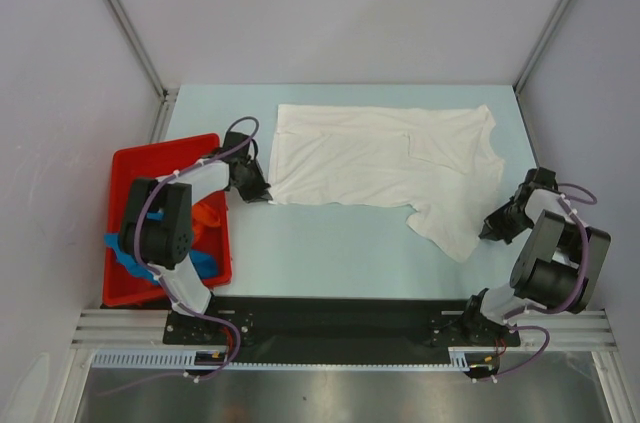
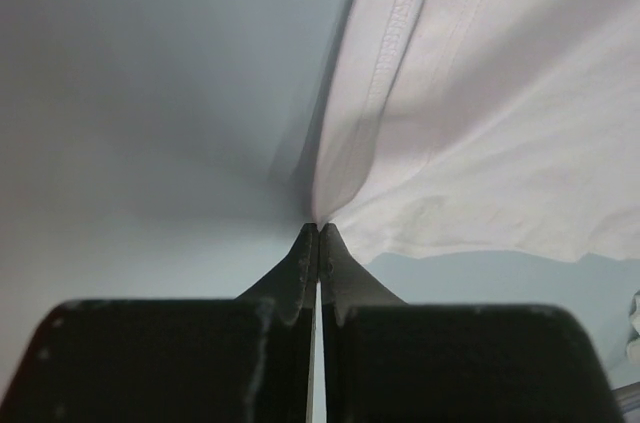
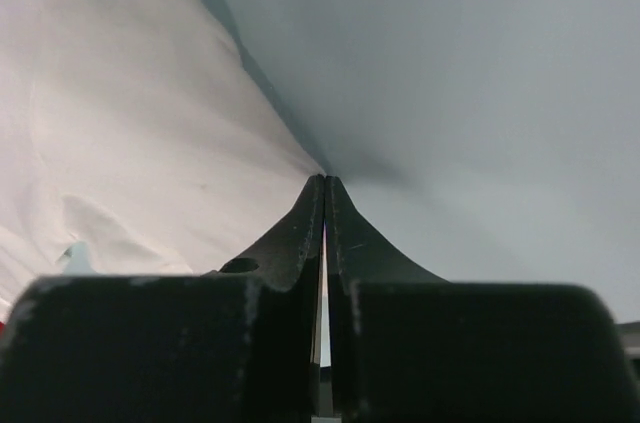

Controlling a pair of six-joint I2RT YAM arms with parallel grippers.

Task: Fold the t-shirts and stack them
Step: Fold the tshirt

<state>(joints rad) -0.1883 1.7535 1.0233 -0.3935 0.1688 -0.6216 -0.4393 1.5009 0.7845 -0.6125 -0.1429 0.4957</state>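
A white t-shirt lies spread on the pale table, partly folded, with a sleeve hanging toward the near right. My left gripper is at the shirt's near left corner. In the left wrist view its jaws are shut on the hem corner of the white t-shirt, and the cloth is drawn to a point at the left gripper's tip. My right gripper is beside the near right sleeve. Its jaws are shut in the right wrist view, and the edge of the white t-shirt runs into the tip. No printed graphic shows.
A red bin stands at the left edge and holds a crumpled blue shirt and an orange shirt. The left arm reaches over it. Grey walls close in the table at the back and both sides.
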